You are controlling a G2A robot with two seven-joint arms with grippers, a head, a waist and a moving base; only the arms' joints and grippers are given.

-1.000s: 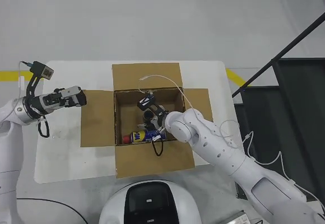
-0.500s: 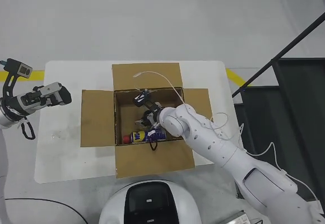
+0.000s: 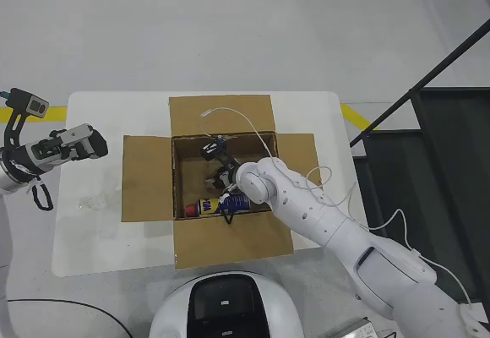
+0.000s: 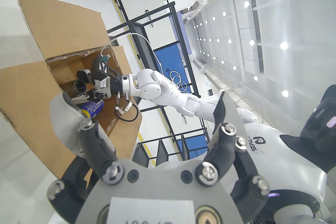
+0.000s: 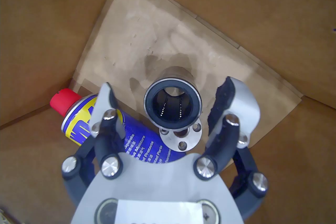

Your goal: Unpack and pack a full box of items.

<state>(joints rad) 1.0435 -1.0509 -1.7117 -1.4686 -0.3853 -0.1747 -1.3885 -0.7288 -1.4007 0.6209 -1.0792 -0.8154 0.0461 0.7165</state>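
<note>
A cardboard box with its flaps open sits mid-table. The right gripper is down inside it, fingers spread on either side of a metal flanged bearing, with a gap showing on each side. The bearing's open end faces the wrist camera. Just beside it, a blue and yellow spray can lies on its side along the box's near wall, red cap toward the near-left corner. The left gripper hangs spread and empty over the table's left edge, well apart from the box.
</note>
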